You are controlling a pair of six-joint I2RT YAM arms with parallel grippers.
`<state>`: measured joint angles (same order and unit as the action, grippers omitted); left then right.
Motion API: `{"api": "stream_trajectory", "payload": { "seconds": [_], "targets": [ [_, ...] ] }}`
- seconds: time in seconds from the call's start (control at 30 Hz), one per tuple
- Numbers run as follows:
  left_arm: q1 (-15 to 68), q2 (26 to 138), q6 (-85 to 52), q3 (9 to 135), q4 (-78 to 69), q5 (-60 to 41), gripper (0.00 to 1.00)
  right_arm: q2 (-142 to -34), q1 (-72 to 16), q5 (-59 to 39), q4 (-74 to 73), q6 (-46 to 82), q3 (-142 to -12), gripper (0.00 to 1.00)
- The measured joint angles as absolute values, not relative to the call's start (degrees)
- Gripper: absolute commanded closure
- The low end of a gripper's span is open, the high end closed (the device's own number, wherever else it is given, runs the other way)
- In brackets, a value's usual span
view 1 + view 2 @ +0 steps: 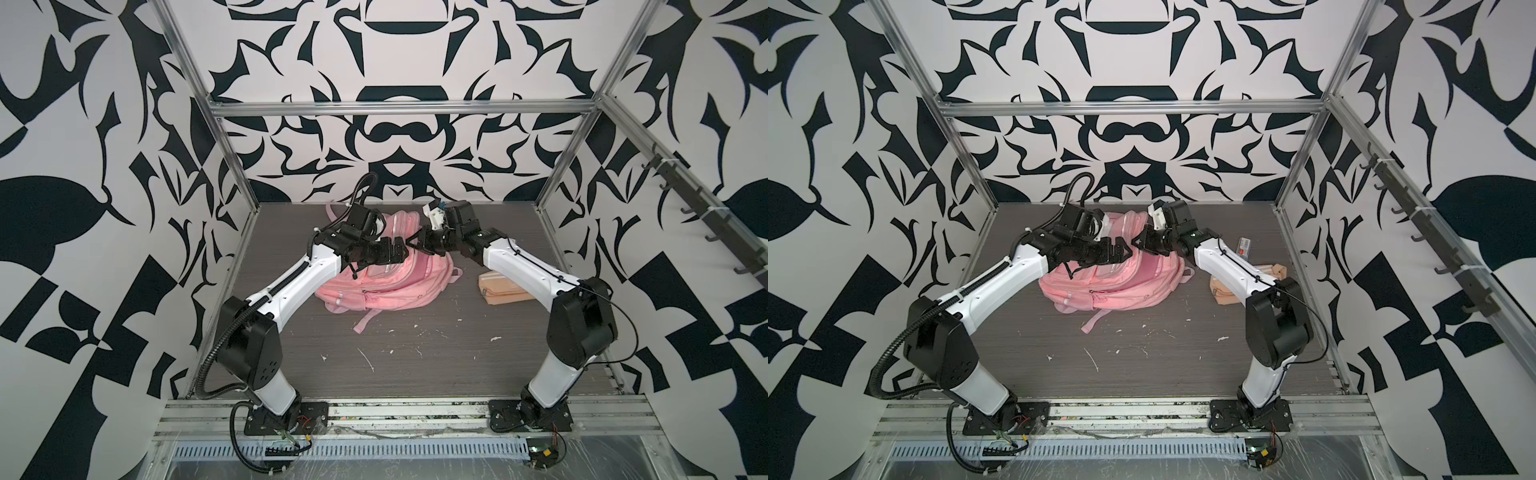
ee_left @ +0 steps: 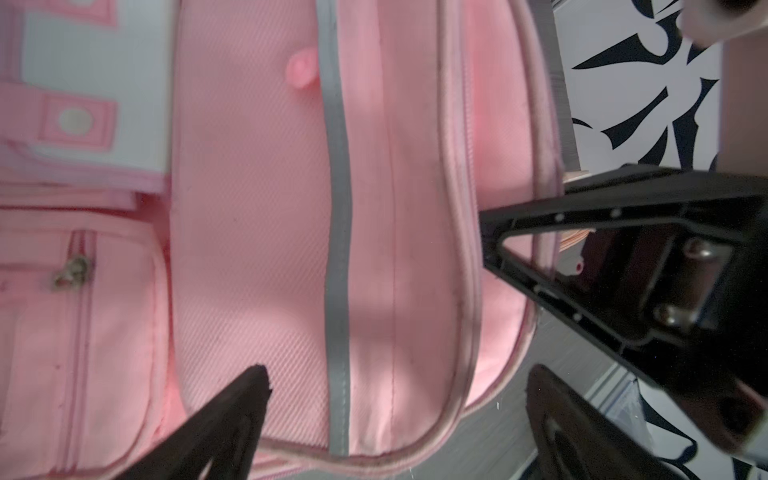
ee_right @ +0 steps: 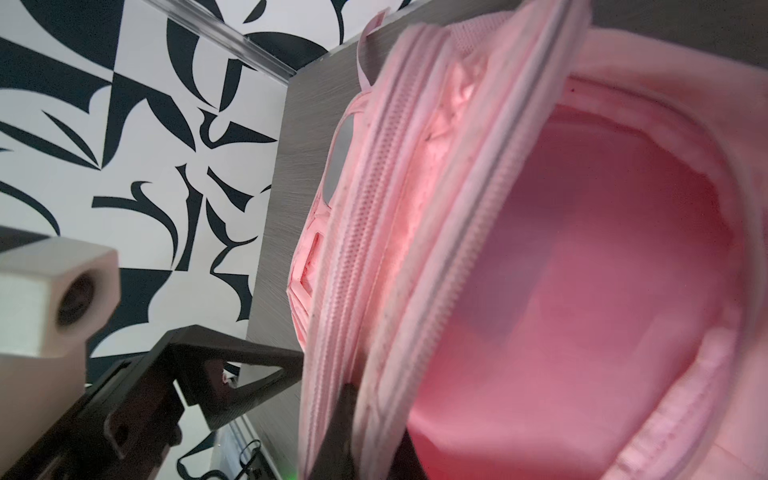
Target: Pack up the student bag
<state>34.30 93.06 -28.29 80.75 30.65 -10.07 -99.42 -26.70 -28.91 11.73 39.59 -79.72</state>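
Observation:
The pink student bag [image 1: 374,291] [image 1: 1100,291] lies in the middle of the dark tabletop, its top end towards the back wall. My right gripper [image 1: 417,245] [image 1: 1137,243] [image 3: 374,415] is shut on the bag's zip rim and holds the main compartment agape. The right wrist view looks into the bag's pink inside [image 3: 582,270]. My left gripper [image 1: 397,248] [image 1: 1122,250] [image 2: 397,374] hovers open just above the bag's front panel [image 2: 257,208] with its grey reflective strip [image 2: 336,208], holding nothing. Its fingertips almost meet the right gripper's.
A beige-peach zip pouch [image 1: 498,286] [image 1: 1223,291] lies right of the bag, partly behind the right arm. A small labelled pack [image 1: 1244,247] and a wood-coloured piece [image 1: 1277,270] lie further back right. White scraps dot the front tabletop [image 1: 395,353]. A hook rail [image 1: 685,199] runs along the right wall.

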Motion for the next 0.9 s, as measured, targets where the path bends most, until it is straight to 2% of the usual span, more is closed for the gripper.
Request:
{"api": "stream_trajectory", "payload": {
  "seconds": [0.2, 0.37, 0.5, 0.53, 0.57, 0.6, 0.67, 0.8, 0.9],
  "targets": [
    [44.3, 91.5, -21.7, 78.9, 30.5, -0.1, 0.01, -99.5, -26.7, -29.0, 11.4, 41.5, -79.6, 0.91],
    [45.8, 93.0, -20.8, 80.3, 31.5, 7.8, 0.00, -100.4, -26.7, -30.1, 11.0, 43.3, -80.4, 0.90],
    [46.1, 98.0, -20.3, 84.3, 31.6, 14.1, 0.04, -100.7, -26.7, -30.9, 10.8, 44.0, -80.9, 0.90],
    [46.2, 98.8, -20.1, 84.8, 31.6, 15.2, 0.08, -100.7, -26.7, -31.0, 10.7, 44.2, -80.9, 0.89],
    [46.2, 99.6, -20.0, 85.2, 31.6, 16.2, 0.16, -100.7, -26.7, -31.1, 10.7, 44.6, -80.9, 0.89],
    [46.3, 100.2, -19.7, 85.4, 31.6, 17.2, 0.29, -100.7, -26.7, -31.2, 10.6, 44.8, -80.9, 0.88],
    [46.3, 100.9, -19.1, 85.6, 31.9, 18.5, 0.47, -100.7, -26.7, -31.3, 10.4, 45.3, -80.9, 0.87],
    [46.8, 100.9, -18.3, 85.8, 31.9, 19.7, 0.70, -100.7, -26.8, -31.3, 10.3, 46.1, -80.9, 0.84],
    [46.7, 100.9, -18.7, 85.8, 32.0, 19.8, 1.00, -100.9, -26.8, -31.2, 10.3, 46.5, -80.9, 0.79]
  ]
}}
